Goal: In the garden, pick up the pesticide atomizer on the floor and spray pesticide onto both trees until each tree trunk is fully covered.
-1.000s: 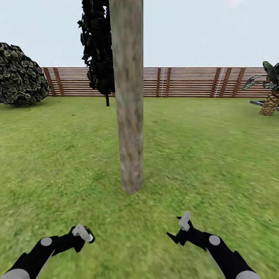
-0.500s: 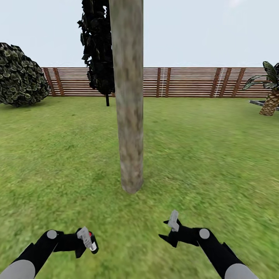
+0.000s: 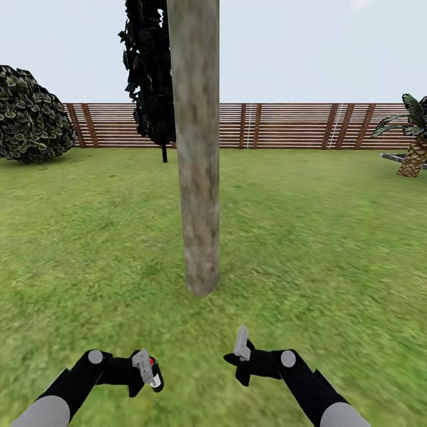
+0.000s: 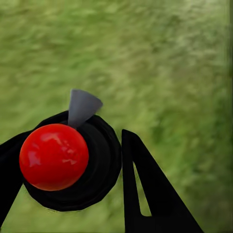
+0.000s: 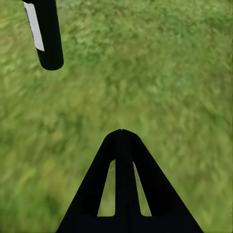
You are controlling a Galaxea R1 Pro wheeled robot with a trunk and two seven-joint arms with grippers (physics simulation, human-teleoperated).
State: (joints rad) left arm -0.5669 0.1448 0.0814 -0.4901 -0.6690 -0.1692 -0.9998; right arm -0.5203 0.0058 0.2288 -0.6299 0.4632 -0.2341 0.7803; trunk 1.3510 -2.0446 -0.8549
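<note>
Currently the left gripper (image 3: 145, 372) is clamping the pesticide atomizer (image 4: 65, 158), red cap showing, low over the lawn (image 3: 320, 237). Right gripper (image 3: 240, 356) is hanging pinched together, empty. Tree trunk (image 3: 197, 178) is standing just ahead. Nozzle probably needs raising and aiming squarely at the bark.

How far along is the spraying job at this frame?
Done: the atomizer is off the lawn, held in the left gripper. In hand: robot faces one trunk; the right gripper is shut, empty. Left: no spray visible on that trunk; the second tree remains.
</note>
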